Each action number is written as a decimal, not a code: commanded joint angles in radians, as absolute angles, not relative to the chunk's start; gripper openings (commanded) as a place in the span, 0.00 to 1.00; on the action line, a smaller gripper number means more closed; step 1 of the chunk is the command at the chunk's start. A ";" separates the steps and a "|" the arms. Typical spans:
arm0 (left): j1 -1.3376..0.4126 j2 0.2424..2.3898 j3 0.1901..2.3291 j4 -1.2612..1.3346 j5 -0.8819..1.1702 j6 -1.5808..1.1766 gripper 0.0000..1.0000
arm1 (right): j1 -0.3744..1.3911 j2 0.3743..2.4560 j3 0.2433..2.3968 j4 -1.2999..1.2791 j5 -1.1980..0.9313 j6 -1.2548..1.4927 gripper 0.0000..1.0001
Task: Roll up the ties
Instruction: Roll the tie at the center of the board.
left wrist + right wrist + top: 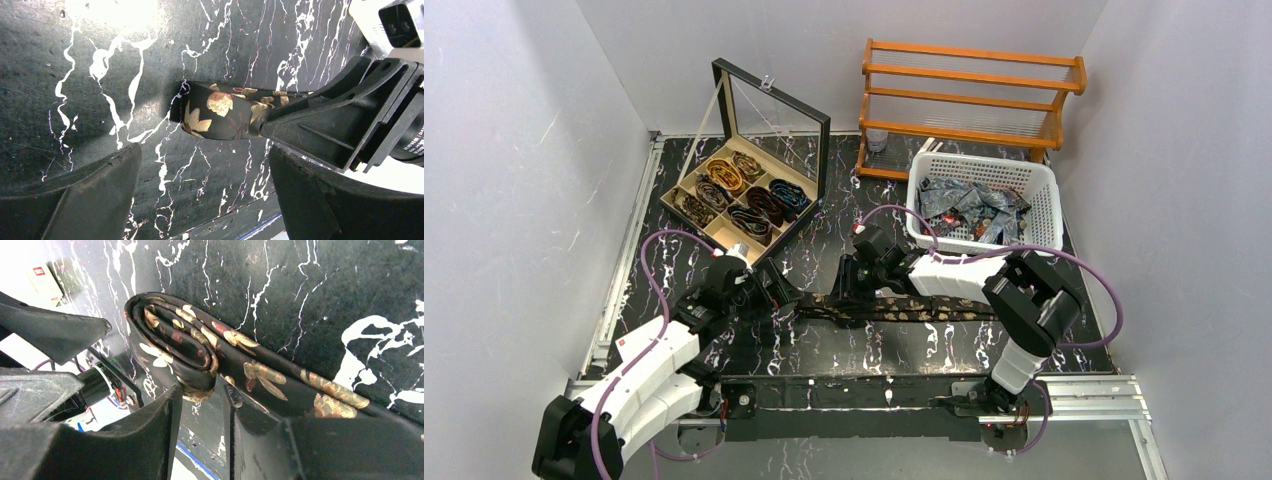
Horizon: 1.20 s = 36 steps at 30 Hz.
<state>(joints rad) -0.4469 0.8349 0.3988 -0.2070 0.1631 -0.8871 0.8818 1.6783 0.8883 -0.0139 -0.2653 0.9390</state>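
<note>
The black plastic fingers (pixel 150 440) of the right gripper (pixel 197 390) are seen closest, drawn nearly together and pinched on the lower edge of the dark tie (pixel 200 345), whose fabric touches both. The tie is a smooth, faintly glossy black cloth scattered with gold and reddish flowers; its end is wound into a flattened oval coil of several layers, standing on edge. From the coil, the unrolled strip is laid flat along the black, white-veined table (pixel 874 345), running rightwards towards the right arm's base. The right arm is bent at a raised elbow, its forearm stretched leftwards and its wrist kept low. The left arm is extended from the near left corner, and the left gripper (pixel 202 155) is held low with its fingers spread wide; the coil lies just ahead of them, untouched by them, pinched in the right gripper. At the back of the table, limp ties (pixel 969 205) are heaped in a white lattice basket (pixel 984 170), and rolled ones (pixel 744 195) are set in the compartments of an open box (pixel 686 185).
</note>
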 commanded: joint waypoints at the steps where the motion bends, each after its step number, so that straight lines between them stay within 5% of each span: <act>1: -0.443 0.848 0.382 -0.191 0.190 -0.853 0.94 | 0.871 1.684 0.919 0.016 -0.279 0.927 0.38; 8: -0.443 0.881 0.374 -0.142 0.208 -0.839 0.93 | 0.852 1.717 0.902 -0.034 -0.283 0.925 0.26; 36: -0.442 1.235 0.294 0.402 0.500 -0.745 0.82 | 0.766 1.787 0.793 0.042 -0.411 0.899 0.24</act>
<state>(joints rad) -0.4469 1.1885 0.3283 0.2779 0.4435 -0.7582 0.7742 1.7569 0.8204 0.0780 -0.4419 0.9207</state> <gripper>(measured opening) 0.835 0.249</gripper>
